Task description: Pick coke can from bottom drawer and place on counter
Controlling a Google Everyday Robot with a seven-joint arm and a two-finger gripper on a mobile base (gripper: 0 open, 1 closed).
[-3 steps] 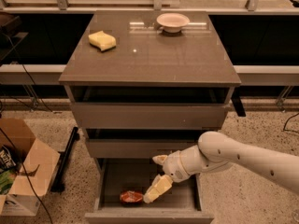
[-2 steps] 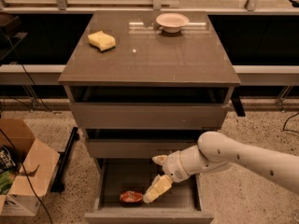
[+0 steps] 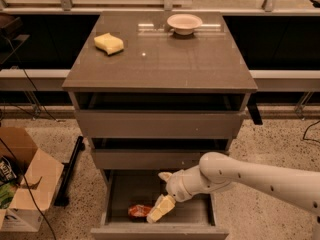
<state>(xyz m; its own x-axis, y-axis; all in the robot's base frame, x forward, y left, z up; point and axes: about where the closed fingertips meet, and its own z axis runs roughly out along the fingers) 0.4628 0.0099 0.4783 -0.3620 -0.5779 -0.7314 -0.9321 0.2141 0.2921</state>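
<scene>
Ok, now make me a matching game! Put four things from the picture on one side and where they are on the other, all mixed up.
Things:
1. coke can
2. yellow sponge
3. white bowl
4. gripper

Places:
A. left side of the counter
B. on the end of the white arm, reaching into the open bottom drawer just right of the can
C. on the floor of the bottom drawer
D. back of the counter

Pairs: 1-C, 2-A, 3-D, 4-B.

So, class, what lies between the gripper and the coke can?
Nothing visible: in the camera view the gripper sits inside the bottom drawer with the coke can directly beside it, no gap showing.
</scene>
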